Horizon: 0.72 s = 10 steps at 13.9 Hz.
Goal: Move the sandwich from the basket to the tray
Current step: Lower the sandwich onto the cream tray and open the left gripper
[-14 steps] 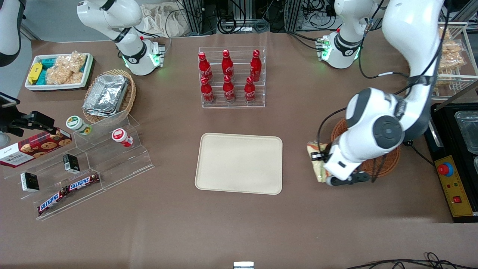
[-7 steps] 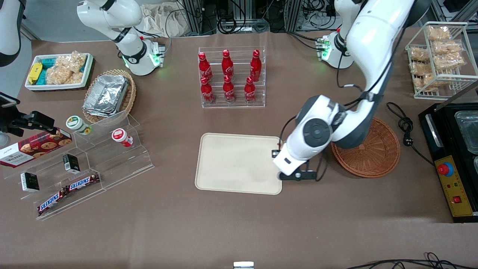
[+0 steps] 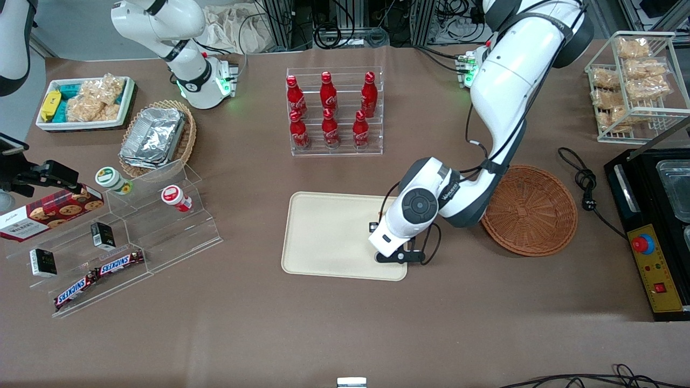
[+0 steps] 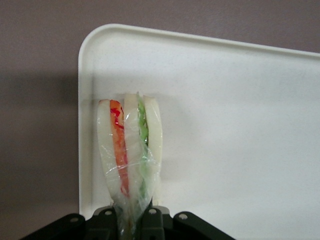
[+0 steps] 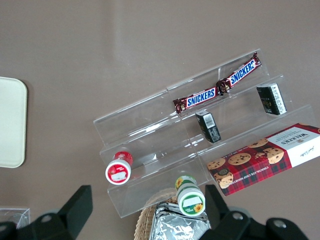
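Front view shows the gripper point(image 3: 389, 253) poised over the tray point(image 3: 323, 237), toward its four-o'clock corner, with the basket point(image 3: 531, 210) sitting at about three o'clock from the tray. Up close from the wrist, its jaws are clamped on the sandwich point(image 4: 130, 155), which hangs above the tray's corner.

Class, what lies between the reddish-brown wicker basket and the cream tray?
In the front view, the working arm's wrist spans it; its claw holds the sandwich above the tray, basket empty.
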Available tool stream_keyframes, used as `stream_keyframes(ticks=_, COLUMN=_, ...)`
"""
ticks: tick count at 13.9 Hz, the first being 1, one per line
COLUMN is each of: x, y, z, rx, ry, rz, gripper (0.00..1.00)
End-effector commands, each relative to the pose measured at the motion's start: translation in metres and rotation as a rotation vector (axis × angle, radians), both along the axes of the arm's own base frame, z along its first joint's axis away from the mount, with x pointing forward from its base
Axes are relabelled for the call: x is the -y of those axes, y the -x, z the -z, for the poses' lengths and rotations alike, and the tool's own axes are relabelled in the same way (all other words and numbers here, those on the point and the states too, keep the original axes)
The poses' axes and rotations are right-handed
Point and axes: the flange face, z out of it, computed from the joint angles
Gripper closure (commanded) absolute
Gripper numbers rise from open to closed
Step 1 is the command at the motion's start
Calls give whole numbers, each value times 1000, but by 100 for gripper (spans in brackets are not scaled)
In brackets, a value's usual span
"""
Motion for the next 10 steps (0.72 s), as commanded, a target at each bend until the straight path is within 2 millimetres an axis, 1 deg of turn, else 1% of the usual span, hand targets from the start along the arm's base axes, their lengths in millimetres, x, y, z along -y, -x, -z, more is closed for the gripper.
stream_keyframes(ticks=1, x=0, y=-7, z=-2, rx=19, ry=-13, rz=-6, gripper=88)
stream_keyframes(ticks=2, x=0, y=-6, z=-1, rx=14, ry=-16, rz=-5, gripper=77)
stream_keyframes(ticks=3, x=0, y=-6, z=-1, rx=13, ry=-17, rz=-4, gripper=45)
stream_keyframes(ticks=4, x=-1, y=-7, z=-1, rx=13, ry=-17, rz=-6, gripper=1)
stream_keyframes(ticks=7, x=-5, y=-6, z=0, rx=5, ry=-25, rz=-18, gripper=1)
stream_keyframes(ticks=9, x=-12, y=-8, z=-10, rx=-11, ry=-49, rz=-19, gripper=1)
stream_keyframes(ticks=10, x=-17, y=-9, z=-26, rx=-20, ry=-72, rz=-17, gripper=1)
